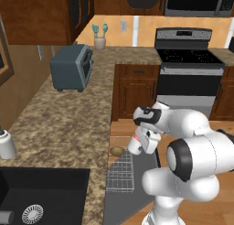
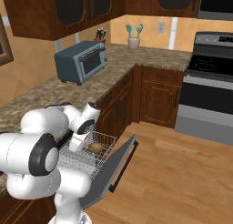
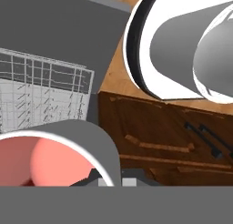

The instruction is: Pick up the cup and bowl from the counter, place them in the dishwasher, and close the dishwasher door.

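Tan-brown bowl (image 1: 117, 151) already lies in the dishwasher rack (image 1: 121, 172), at nine o'clock of the pincer (image 1: 137, 145), which is clamped on the cup (image 3: 50, 157) above the rack. Remaining, apparently: release cup, shut door (image 2: 111, 167).

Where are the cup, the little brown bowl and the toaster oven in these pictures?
cup (image 3: 50, 157): hand view, on its salmon-red inside.
bowl (image 1: 117, 151): left base view, on its rounded tan side, in the rack.
toaster oven (image 2: 82, 60): right base view, on its glass door front.
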Available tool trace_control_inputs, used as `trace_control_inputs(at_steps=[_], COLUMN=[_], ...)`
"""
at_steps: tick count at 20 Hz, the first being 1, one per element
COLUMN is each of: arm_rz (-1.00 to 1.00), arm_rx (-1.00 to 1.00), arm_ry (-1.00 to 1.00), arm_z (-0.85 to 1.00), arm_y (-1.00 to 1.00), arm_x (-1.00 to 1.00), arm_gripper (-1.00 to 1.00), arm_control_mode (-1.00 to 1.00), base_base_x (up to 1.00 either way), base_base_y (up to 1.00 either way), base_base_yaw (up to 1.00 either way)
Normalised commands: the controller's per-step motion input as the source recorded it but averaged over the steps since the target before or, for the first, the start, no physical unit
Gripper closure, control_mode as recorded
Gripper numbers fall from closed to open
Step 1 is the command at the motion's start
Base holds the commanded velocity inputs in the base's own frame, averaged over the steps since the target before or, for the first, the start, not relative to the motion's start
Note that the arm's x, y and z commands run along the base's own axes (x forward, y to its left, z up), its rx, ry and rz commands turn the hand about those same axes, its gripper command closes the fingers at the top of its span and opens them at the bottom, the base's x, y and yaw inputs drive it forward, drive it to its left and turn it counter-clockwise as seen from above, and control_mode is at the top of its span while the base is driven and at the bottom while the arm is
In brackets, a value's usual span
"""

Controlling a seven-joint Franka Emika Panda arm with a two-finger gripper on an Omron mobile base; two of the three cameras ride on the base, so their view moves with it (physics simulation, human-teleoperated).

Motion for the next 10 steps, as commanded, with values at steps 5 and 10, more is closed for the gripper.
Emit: trace_control_inputs(at_steps=[5,10], arm_rz=[0.0,0.0], arm_rx=[0.06,0.01], arm_ry=[0.06,0.02], arm_z=[-0.34,-0.34], arm_y=[0.0,0.05], arm_x=[0.0,0.01], arm_gripper=[1.0,1.0], arm_control_mode=[-1.0,-1.0], base_base_x=[0.0,0.0], base_base_y=[0.0,0.0], base_base_yaw=[0.0,0.0])
